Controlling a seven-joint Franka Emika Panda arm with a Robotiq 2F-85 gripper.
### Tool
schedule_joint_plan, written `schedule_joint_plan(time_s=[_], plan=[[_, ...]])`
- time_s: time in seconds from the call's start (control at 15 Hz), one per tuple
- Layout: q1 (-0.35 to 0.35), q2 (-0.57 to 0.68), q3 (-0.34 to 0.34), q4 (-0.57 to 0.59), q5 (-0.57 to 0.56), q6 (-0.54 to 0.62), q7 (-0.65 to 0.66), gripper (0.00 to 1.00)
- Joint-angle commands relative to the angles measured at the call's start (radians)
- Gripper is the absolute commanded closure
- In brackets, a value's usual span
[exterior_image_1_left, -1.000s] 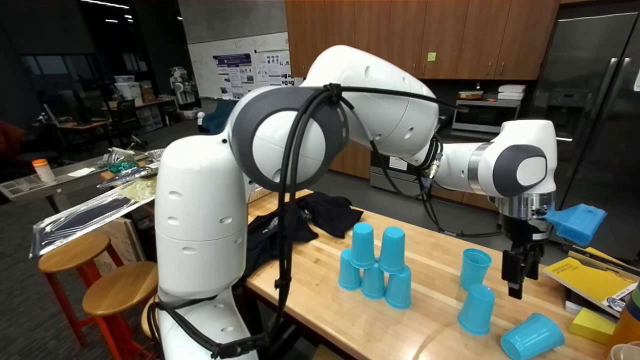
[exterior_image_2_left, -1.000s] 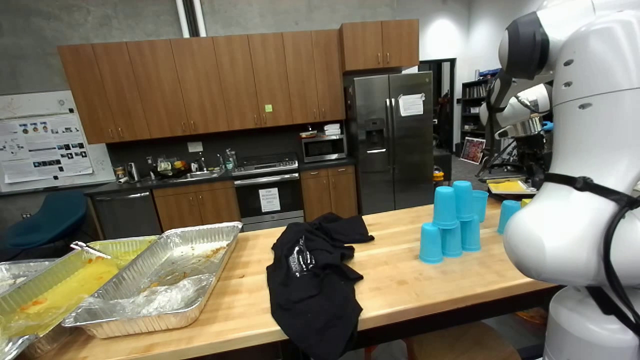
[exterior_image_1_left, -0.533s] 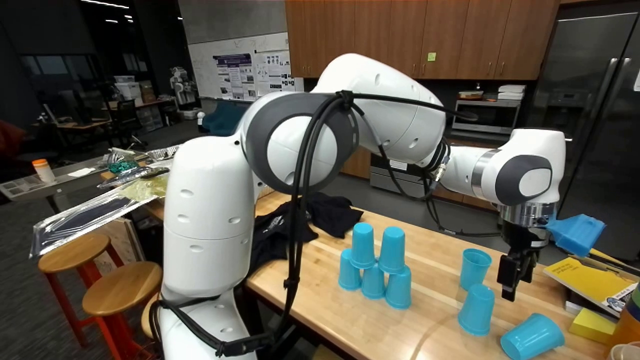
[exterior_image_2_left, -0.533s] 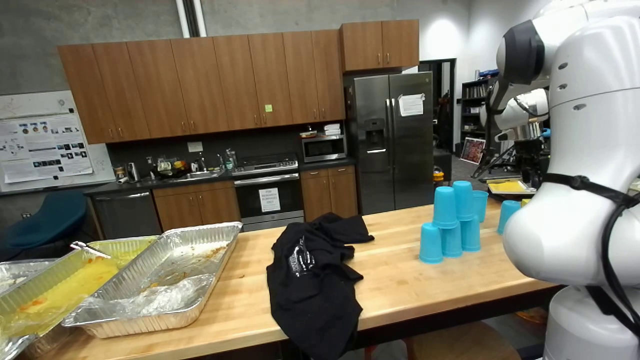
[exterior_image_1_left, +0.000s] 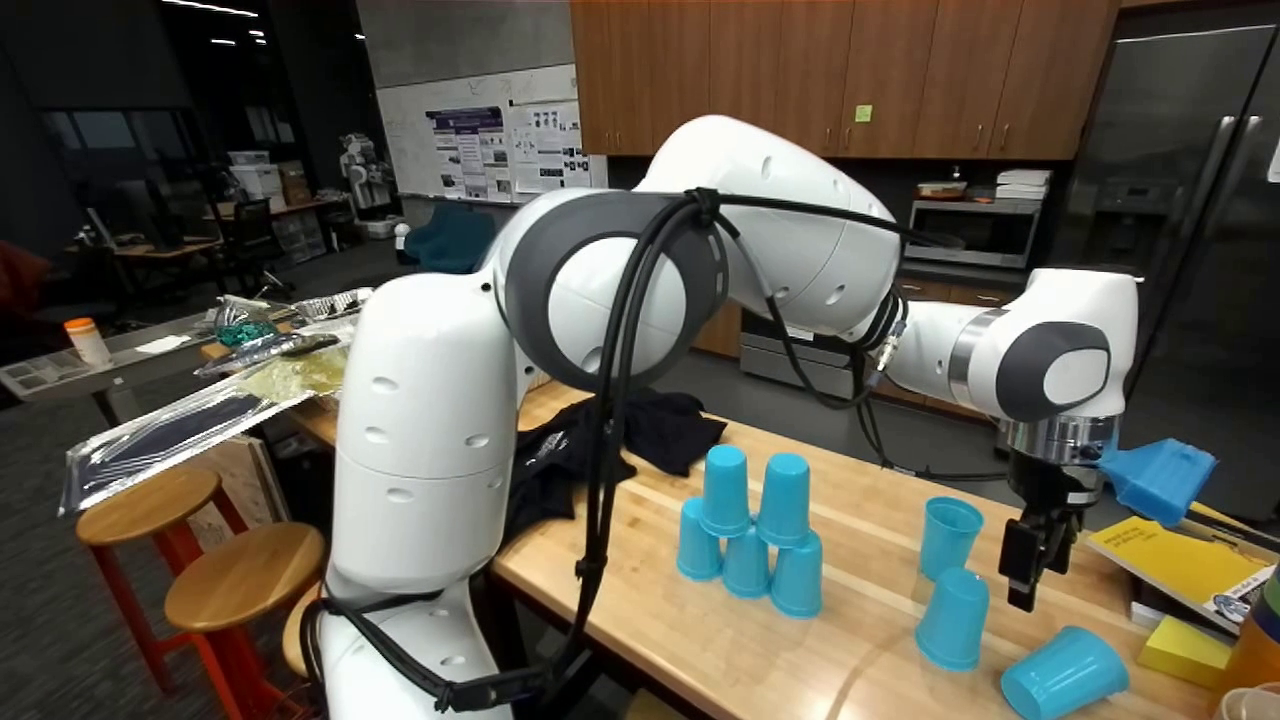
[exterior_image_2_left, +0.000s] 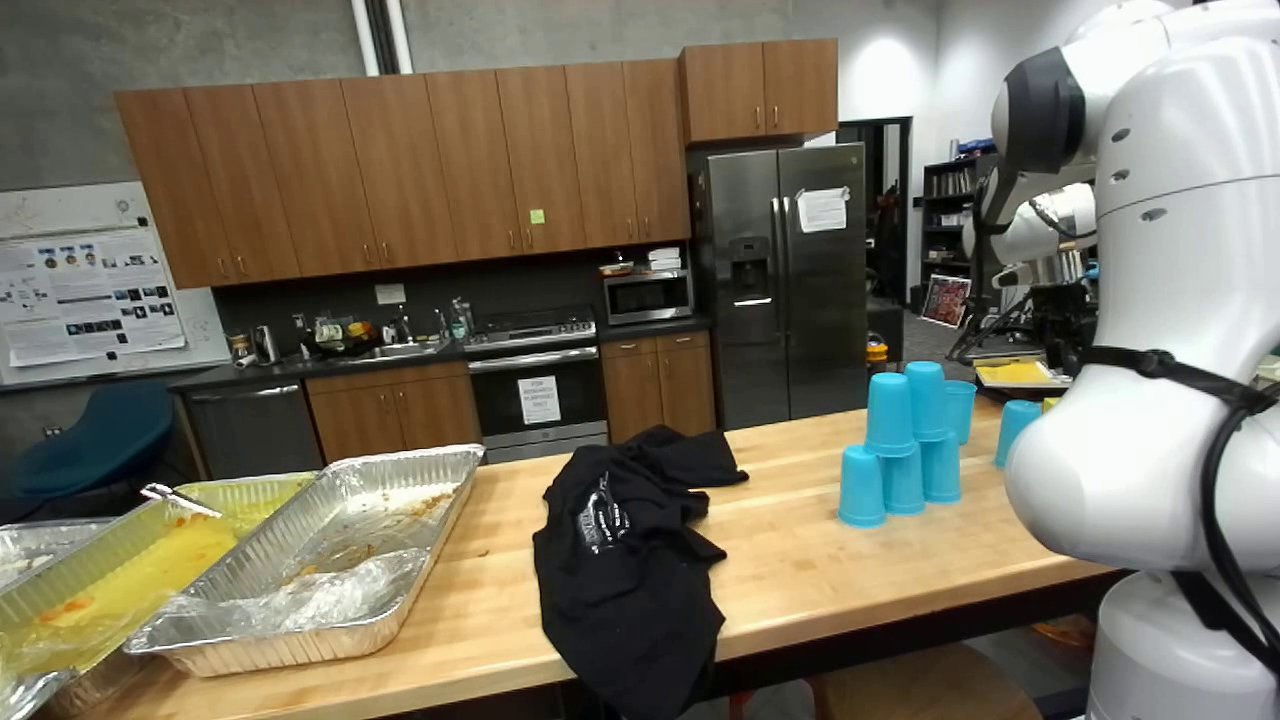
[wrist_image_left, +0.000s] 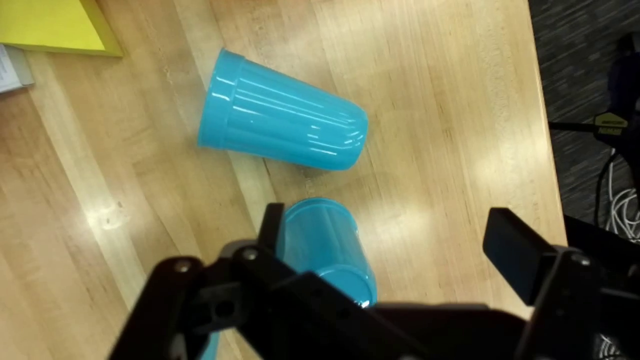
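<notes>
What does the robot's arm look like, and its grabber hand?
The arm is white and smooth, with rounded parts and dark grey rings round white circles. Black cables run along its outside. Near the end comes a shiny silver band, with a bright blue piece sticking out beside it. The gripper is black, with two blocky fingers.

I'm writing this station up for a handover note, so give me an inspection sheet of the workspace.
Surface: light wooden table, glossy where lights reflect.
Job's things: five blue cups stacked rim down, two on three; beside them, an upright cup, an inverted cup and a cup on its side.
Clutter: black clothing, foil tray with food remains, yellow block.
Tool: open, nothing held, near the inverted cup.
Cables: black cables tied along the arm; white wires past the table edge.
Surroundings: oven, microwave, fridge, stools.
</notes>
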Motion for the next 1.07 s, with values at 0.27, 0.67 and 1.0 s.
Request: schedule_joint_plan(time_s=[0.27, 0.67, 1.0], plan=[[0.004, -0.006, 0.032, -0.021, -0.003, 0.012, 0.006, 0.00], [0.013, -0.011, 0.044, -0.051, -0.009, 0.016, 0.008, 0.00], [0.014, -0.017, 0.047, -0.085, -0.017, 0.028, 0.004, 0.00]])
